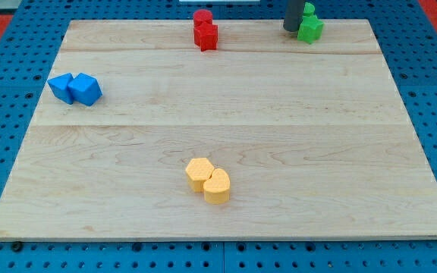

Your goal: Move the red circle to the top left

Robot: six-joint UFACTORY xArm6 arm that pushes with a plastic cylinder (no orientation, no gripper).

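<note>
The red circle [202, 17] is a short red cylinder at the board's top edge, a little left of centre. It touches a second red block [207, 36] just below it. My tip [290, 29] is the lower end of the dark rod at the view's top right. It stands against the left side of a green block [310, 28], well to the right of the red circle. A second green block [309, 10] sits just behind that one.
Two blue blocks [75, 88] lie together near the board's left edge. Two yellow blocks [209, 180] lie together low in the middle. The wooden board [218, 129] rests on a blue pegboard surface.
</note>
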